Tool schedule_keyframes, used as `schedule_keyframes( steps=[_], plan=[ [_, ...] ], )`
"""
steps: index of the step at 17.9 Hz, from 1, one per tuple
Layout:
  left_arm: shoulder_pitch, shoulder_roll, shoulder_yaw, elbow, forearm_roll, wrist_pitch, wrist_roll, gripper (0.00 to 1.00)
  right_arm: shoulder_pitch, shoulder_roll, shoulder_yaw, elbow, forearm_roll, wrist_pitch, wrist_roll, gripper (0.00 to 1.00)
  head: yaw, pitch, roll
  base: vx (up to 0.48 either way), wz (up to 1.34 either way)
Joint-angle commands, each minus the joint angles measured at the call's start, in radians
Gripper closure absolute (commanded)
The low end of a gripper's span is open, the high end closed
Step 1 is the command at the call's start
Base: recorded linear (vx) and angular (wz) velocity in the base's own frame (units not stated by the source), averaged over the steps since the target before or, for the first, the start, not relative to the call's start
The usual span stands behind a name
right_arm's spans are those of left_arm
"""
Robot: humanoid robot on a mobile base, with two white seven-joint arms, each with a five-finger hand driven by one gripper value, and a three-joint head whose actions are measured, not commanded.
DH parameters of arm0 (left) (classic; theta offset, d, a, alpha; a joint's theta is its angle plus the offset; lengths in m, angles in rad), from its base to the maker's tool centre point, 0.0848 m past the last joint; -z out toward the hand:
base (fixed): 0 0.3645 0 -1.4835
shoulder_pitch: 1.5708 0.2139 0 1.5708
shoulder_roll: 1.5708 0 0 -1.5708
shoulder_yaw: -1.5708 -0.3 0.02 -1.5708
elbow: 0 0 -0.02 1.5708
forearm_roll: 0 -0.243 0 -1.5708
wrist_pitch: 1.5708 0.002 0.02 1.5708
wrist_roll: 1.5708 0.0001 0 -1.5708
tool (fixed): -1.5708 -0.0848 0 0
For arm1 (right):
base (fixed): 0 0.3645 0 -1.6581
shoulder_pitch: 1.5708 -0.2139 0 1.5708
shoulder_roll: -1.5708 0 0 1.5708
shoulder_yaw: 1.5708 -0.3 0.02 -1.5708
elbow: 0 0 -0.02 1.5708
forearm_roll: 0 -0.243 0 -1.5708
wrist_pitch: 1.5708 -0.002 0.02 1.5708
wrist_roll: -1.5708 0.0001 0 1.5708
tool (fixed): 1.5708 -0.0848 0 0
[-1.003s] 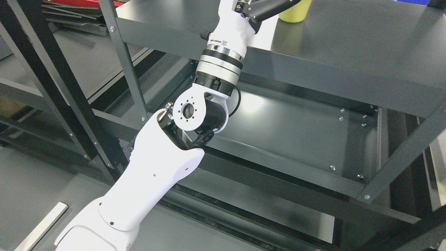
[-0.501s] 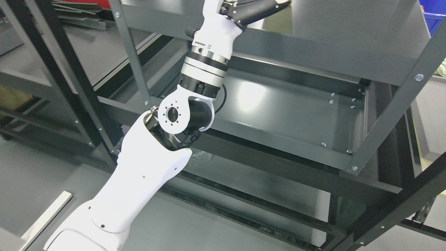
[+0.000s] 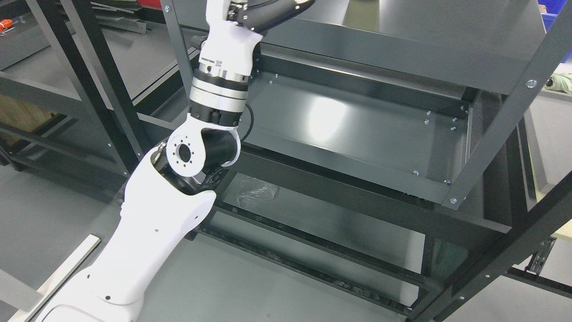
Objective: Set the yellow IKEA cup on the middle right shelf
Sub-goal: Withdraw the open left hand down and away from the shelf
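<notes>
1. At the far left stand neighbouring dark racks (image 3: pixel 53 89), with a pale strip (image 3: pixel 67 268) lying on the grey floor below.
2. The left arm (image 3: pixel 156 223) rises from the lower left, past its wrist joint (image 3: pixel 187 152) and silver collar (image 3: pixel 219 89), to the left hand (image 3: pixel 268 9) at the top edge, over the upper shelf (image 3: pixel 402 49). Most of the hand is cropped, so I cannot tell whether it is apart, together or clamped on anything.
3. The right arm is out of view.
4. The yellow IKEA cup is not visible, so its place, its long axis and which way its mouth points cannot be judged.
5. Below the upper shelf lies the middle shelf (image 3: pixel 357 129), bare and glossy; lower down, a crumpled clear plastic wrapper (image 3: pixel 254 192) rests on the bottom shelf (image 3: pixel 335 232).
6. At the right, a grey upright post (image 3: pixel 500 134) slants across the rack's corner.
7. Risk, as I judge it: the forearm sits close to the upper shelf's front lip, so a careless pull could knock the rack. With hand and cup unseen, a tipped or badly seated cup would go unnoticed.
</notes>
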State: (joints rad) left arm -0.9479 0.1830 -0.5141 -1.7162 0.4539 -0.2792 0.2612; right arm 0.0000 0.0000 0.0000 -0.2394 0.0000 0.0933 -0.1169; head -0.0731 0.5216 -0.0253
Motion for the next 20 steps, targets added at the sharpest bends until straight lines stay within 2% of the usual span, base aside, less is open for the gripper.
schedule_keyframes(
  steps=[1, 7, 12, 17, 20],
  plan=[
    [0.064, 0.124, 0.037, -0.056, -0.006, -0.099, -0.069, 0.01, 0.014, -0.017, 0.017, 0.0, -0.025, 0.0, 0.0, 0.01, 0.0, 0.0, 0.0, -0.038, -0.03],
    [0.149, 0.222, 0.025, -0.056, -0.006, -0.302, -0.125, 0.01, 0.014, -0.017, 0.017, 0.0, -0.025, 0.0, 0.0, 0.01, 0.0, 0.0, 0.0, -0.003, -0.01],
    [0.276, 0.311, 0.005, -0.057, -0.007, -0.506, -0.134, 0.01, 0.014, -0.017, 0.017, 0.0, -0.025, 0.0, 0.0, 0.01, 0.0, 0.0, 0.0, 0.018, 0.0],
    [0.435, 0.372, -0.033, -0.056, -0.066, -0.506, -0.172, 0.01, 0.014, -0.017, 0.017, 0.0, -0.025, 0.0, 0.0, 0.01, 0.0, 0.0, 0.0, 0.007, -0.01],
    [0.546, 0.378, -0.041, -0.052, -0.121, -0.506, -0.172, 0.01, 0.014, -0.017, 0.017, 0.0, -0.025, 0.0, 0.0, 0.01, 0.0, 0.0, 0.0, 0.0, -0.01]
  ],
)
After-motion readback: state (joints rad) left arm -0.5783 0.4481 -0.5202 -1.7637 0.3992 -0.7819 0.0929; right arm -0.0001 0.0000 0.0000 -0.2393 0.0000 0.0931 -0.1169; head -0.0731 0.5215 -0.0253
